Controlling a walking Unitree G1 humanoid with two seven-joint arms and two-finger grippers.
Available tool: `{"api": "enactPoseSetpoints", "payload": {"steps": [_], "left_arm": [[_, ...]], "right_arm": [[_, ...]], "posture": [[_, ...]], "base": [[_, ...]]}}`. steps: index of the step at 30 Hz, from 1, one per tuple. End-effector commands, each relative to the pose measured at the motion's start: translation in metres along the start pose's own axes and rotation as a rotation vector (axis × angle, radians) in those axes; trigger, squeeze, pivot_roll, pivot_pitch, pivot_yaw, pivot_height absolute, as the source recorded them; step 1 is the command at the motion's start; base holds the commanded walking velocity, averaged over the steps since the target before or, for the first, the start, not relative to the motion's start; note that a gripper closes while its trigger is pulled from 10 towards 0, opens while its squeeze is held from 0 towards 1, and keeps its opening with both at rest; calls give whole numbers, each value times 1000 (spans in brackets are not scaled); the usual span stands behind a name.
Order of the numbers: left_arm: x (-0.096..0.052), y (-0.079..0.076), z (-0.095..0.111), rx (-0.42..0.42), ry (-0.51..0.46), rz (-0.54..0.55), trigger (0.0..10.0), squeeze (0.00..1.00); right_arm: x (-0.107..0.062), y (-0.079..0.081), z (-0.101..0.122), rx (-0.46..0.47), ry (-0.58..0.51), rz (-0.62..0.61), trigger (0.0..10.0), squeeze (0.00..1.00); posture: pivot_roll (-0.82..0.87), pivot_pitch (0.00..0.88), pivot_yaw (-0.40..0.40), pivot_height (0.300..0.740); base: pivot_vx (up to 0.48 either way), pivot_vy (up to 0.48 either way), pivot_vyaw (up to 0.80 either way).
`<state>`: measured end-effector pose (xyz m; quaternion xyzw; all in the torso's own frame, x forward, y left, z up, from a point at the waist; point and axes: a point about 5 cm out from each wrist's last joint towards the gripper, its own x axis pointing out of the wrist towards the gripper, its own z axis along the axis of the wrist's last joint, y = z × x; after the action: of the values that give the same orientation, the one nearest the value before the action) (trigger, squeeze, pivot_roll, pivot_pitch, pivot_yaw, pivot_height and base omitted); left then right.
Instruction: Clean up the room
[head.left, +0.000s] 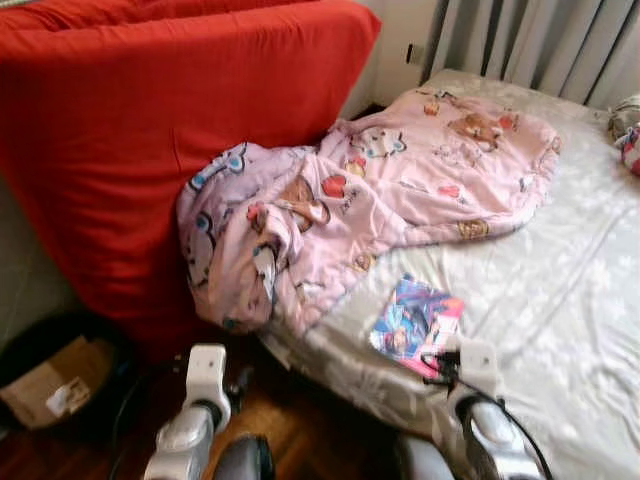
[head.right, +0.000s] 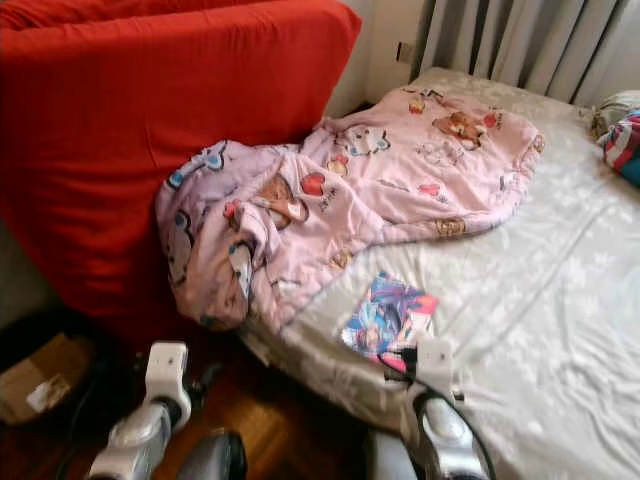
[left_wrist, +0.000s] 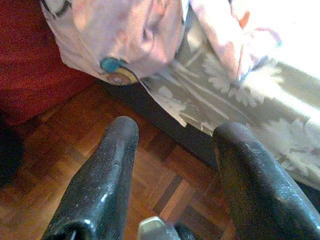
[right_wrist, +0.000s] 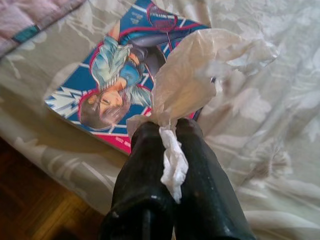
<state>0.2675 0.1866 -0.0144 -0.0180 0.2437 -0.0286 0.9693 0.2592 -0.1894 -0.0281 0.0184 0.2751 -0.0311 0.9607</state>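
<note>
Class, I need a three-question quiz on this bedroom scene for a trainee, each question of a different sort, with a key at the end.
1. True or false: the right tool is shut on a thin plastic bag.
2. Multiple choice: the comic book lies on A) the wooden floor, B) the bed sheet, C) the red mattress.
3. Fill in: the left tool hangs with its fingers ____ above the wooden floor.

Key: 1 true. 2 B; it lies near the bed's edge, below the pink quilt. 3 open, holding nothing.
</note>
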Motion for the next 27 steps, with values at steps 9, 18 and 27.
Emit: {"api": "enactPoseSetpoints", "payload": {"steps": [9,18,27], "left_arm": [[-11,13,-39,-19,188,81,10000,0],[-21,13,-63,-46,293,120,10000,0],[-28,14,-75,-77,351,147,10000,0]], "right_arm": [[-6,-11,-27,-19,155,-52,10000,0],[-22,-4,-63,-12,284,-60,10000,0],[-28,-6,-75,-6,322,-66,10000,0]], "posture": [[-25,0,-14,740],[-19,0,-18,740],[-42,0,-10,740]], "base": [[0,0,0],[0,0,0],[0,0,0]]}}
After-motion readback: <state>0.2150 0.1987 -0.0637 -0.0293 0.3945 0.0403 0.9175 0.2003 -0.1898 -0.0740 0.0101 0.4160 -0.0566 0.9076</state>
